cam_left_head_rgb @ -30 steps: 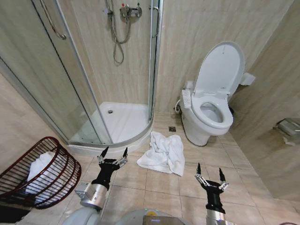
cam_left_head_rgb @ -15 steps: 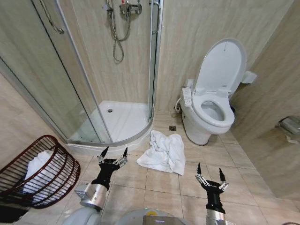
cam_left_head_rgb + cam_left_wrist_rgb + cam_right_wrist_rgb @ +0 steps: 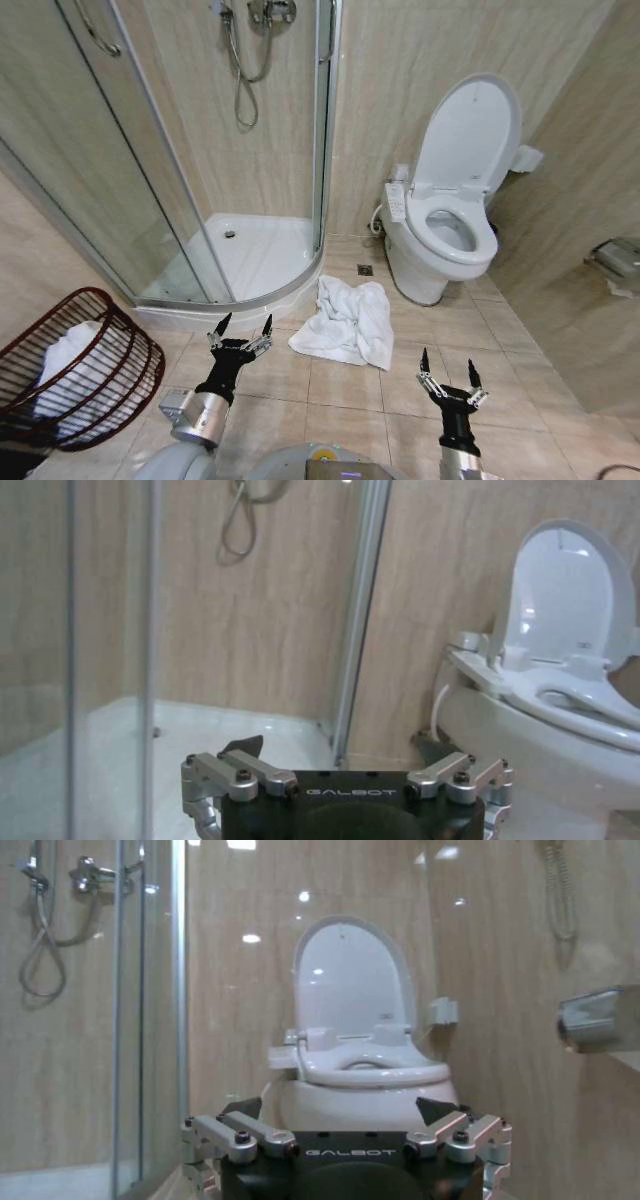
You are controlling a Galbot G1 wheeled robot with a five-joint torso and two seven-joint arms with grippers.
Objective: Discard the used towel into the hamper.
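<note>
A crumpled white towel [image 3: 345, 320] lies on the tiled floor between the shower base and the toilet. The hamper [image 3: 75, 372], a dark reddish-brown openwork basket, stands tilted at the lower left with white cloth inside it. My left gripper [image 3: 240, 327] hangs open above the floor, just left of the towel and apart from it. My right gripper [image 3: 447, 362] is open too, near the bottom edge, right of and nearer than the towel. Both hold nothing. In the wrist views the left gripper [image 3: 340, 751] and right gripper [image 3: 340, 1108] show spread fingers.
A glass-walled shower cubicle [image 3: 235, 250] with a raised white base fills the left and centre back. A white toilet [image 3: 450, 235] with its lid up stands at the right back. A metal paper holder [image 3: 618, 262] juts from the right wall.
The whole head view has shifted slightly, so the camera moved. The towel and the hamper keep their places relative to each other, but not to the grippers.
</note>
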